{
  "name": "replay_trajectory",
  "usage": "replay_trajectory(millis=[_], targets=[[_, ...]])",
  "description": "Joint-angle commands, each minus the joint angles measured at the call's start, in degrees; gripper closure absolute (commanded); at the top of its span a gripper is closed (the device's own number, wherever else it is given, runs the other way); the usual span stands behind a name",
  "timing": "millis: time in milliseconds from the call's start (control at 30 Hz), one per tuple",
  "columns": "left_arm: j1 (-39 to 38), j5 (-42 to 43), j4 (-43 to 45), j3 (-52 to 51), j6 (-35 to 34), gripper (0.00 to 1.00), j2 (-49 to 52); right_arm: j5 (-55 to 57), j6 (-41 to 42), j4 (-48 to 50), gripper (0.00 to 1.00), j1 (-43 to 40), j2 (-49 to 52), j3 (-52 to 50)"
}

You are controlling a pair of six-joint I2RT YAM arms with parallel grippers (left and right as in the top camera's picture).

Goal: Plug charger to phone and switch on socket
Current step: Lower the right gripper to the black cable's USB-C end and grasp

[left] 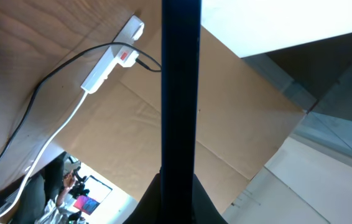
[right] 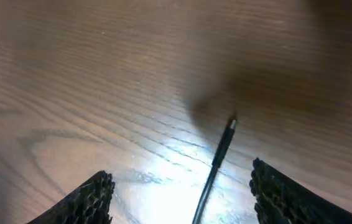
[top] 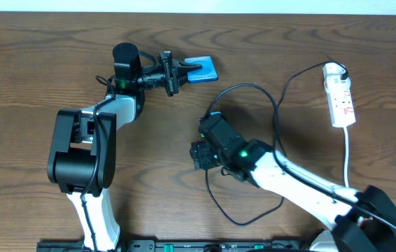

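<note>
Biggest risk is at the right gripper (right: 181,174). Its jaws stand spread w/ nothing held, and the charger's (top: 243,86) plug tip (right: 231,126) lies flat on the table (top: 44,42) between the fingers, nearer one finger than the other. If we close off-centre, the thin cable prob. rolls or skids away. If we pinch too far behind the tip, it droops and won't line up w/ the port.

The left gripper (top: 177,72) is clamped on the phone (top: 201,70), which is seen edge-on in the left wrist view. It's clear of the table. It's a narrow grip, so a push from the plug could twist the phone in the jaws.

Cable slack loops round the right arm on both sides, so a reach toward the phone may snag it or tug the socket (top: 339,94).

Room-wise there's bare wood between the two grippers, so the approach lane is open. The socket sits well apart on the right w/ free table around it. The table's far edge lies beyond the phone, not tight.
</note>
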Motion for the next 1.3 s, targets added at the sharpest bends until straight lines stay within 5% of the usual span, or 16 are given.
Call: replay_trajectory(millis=[0, 800, 1167, 1267], targets=[[0.2, 2.6, 0.7, 1.7, 1.2, 0.93, -1.0, 1.4, 1.1, -1.0, 0.34, 0.9, 4.9, 3.9], [0.2, 2.7, 0.7, 1.7, 1.4, 0.93, -1.0, 1.2, 10.3, -9.8, 0.64, 0.4, 13.4, 8.8], [0.2, 2.7, 1.6, 1.7, 1.4, 0.93, -1.0, -0.3, 12.7, -10.0, 0.99, -1.1, 15.4, 9.1], [0.2, 2.8, 1.6, 1.7, 1.8, 0.93, -1.0, -0.6, 12.6, -10.0, 0.99, -1.4, 15.4, 9.3]])
